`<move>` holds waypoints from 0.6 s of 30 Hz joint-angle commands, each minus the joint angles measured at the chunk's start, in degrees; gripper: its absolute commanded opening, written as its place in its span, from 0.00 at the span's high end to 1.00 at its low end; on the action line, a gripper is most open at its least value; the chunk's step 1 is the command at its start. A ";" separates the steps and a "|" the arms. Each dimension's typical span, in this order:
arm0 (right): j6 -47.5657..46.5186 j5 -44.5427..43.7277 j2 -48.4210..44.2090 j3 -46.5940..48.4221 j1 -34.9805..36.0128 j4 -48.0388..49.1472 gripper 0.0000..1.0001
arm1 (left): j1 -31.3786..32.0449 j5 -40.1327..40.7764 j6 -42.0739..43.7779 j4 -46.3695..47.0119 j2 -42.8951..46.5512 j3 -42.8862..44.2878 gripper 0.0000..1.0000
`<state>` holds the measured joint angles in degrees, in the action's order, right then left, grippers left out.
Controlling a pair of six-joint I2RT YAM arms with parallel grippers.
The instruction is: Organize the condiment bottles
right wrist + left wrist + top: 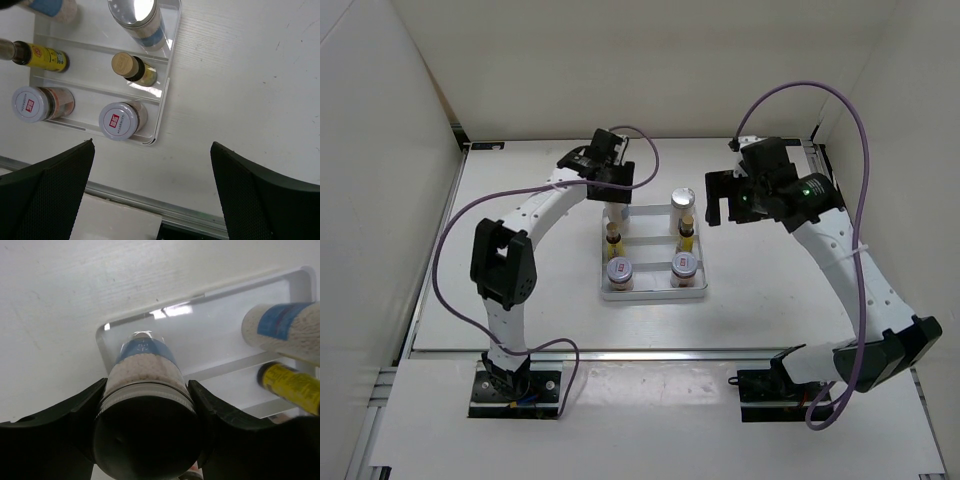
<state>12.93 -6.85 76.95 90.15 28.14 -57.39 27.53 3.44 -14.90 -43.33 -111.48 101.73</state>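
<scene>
My left gripper (612, 192) is shut on a tall white bottle (145, 372) at its silver-capped top, holding it upright with its base in the far-left corner of the white tray (655, 292). The other tall white bottle (682, 199) stands in the far-right corner. Two slim yellow bottles (614, 238) (686, 236) stand in the middle section. Two short jars with red-marked lids (620, 270) (684, 265) stand in the near section. My right gripper (720, 200) is open and empty, to the right of the tray, above bare table (152, 190).
White walls close in the table on the left, back and right. A metal rail (150, 202) runs along the table's near edge. The tray's right rim (170, 65) lies left of my right gripper.
</scene>
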 commanded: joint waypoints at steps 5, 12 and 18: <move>-0.54 -1.50 -2.50 1.35 -1.95 -1.50 0.00 | 0.68 -0.98 -1.89 0.70 1.44 -2.59 0.58; -0.01 -0.09 -2.50 1.35 -1.95 -2.64 0.00 | 0.68 -0.98 -1.89 0.70 1.97 -3.12 0.09; -0.01 -0.09 -4.09 1.35 -1.95 -3.17 0.00 | 0.68 3.22 -1.37 -1.75 4.51 -0.76 0.00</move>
<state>13.02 -7.31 75.31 90.17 26.33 -60.18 28.10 3.88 -16.56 -44.38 -112.64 98.13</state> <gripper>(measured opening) 0.998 0.998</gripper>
